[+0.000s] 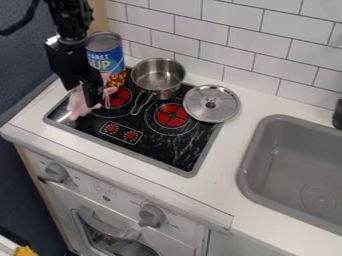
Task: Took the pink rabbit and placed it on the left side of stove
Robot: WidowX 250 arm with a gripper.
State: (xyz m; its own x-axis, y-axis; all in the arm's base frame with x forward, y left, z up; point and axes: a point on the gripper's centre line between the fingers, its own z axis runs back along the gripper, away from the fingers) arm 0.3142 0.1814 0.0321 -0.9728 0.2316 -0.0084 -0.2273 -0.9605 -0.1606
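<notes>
Gripper [95, 101]: you cannot tell how far it is open or whether it has hold of anything; it hangs over the left part of the stove [161, 152], right against the toy.
Pink rabbit [76, 105]: at the stove's left edge, partly behind your gripper, with pink showing on both sides. That suits the place asked for, but you cannot tell whether the glass bears its weight.
Left burner [121, 100]: just right of the rabbit, so a leftward placing would keep the toy off it.
Soup can [105, 46]: upright, beyond the rabbit, close to the arm; a far-going swing could knock it.
Saucepan [158, 74]: right of the can, its handle pointing nearer you, where a low rightward move could snag.
Lid [224, 109]: knob up at the stove's right edge, well apart from your work.
Sink [280, 145]: farther right, no hindrance.
</notes>
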